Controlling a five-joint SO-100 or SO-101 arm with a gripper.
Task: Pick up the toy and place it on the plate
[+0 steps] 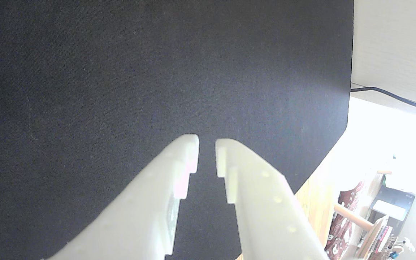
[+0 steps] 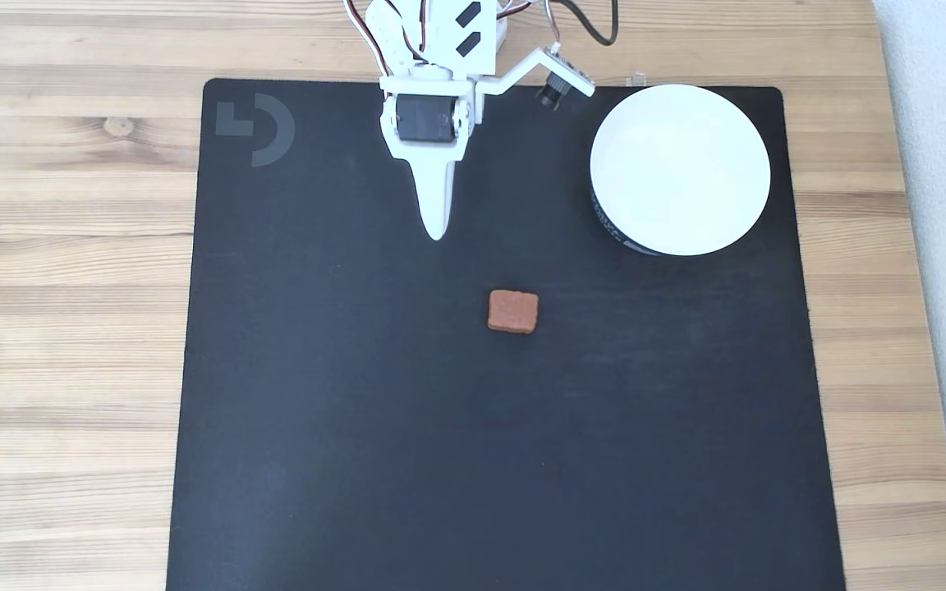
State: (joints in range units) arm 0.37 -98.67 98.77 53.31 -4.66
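White two-finger gripper point(image 1: 207, 142) over bare black fabric mat point(image 2: 358, 410), jaws nearly together with a narrow gap, pinching nothing. Small reddish-brown rough flat square toy point(image 2: 513, 311) flat on the mat, just beyond the jaw tips and slightly right in the fixed view, apart from them. Round white shallow plate with dark rim band point(image 2: 621, 234) well right of the jaws, on the mat over the wooden desk point(image 2: 71, 328)
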